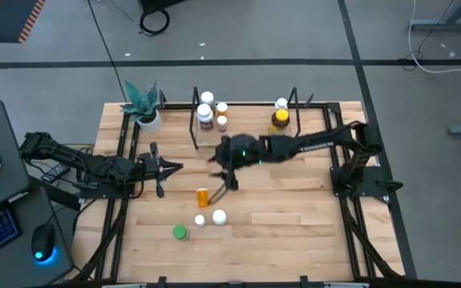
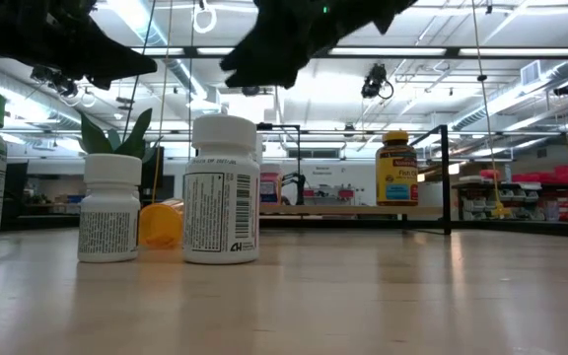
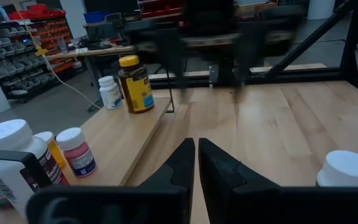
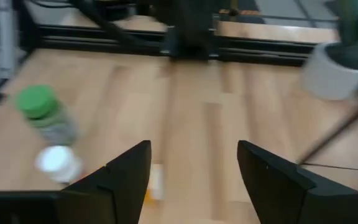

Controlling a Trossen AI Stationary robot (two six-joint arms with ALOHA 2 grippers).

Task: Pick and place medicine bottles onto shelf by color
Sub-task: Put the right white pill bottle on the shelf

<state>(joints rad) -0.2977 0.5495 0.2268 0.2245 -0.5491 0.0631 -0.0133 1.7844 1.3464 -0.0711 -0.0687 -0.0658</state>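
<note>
Medicine bottles stand in two groups. On the shelf (image 1: 246, 108), at the far edge of the table (image 1: 294, 216), one cluster sits at the left end: a large white-capped bottle (image 1: 206, 99), a dark bottle with a white cap (image 1: 205, 117) and two small bottles (image 1: 222, 122) just beside them. At the right end of the shelf stand the amber bottle with the yellow lid (image 1: 279, 120) and a small white bottle (image 1: 281, 104) behind it.

The remaining bottles are on the open table, nearer the front. The orange bottle (image 1: 204, 197) lies on its side. Two white-capped bottles (image 1: 218, 217) stand upright just in front of it, close together. The green-capped bottle (image 1: 180, 232) stands to their left, slightly nearer the front edge.

The right hand (image 1: 230, 172) hangs above the table between the shelf and the orange bottle. Its fingers (image 4: 129, 174) stand apart and hold nothing.

The left hand (image 1: 166, 168) is held high at the left of the table, fingers (image 3: 182, 165) closed together and empty.

A potted plant (image 1: 145, 112) stands at the shelf's left end.
</note>
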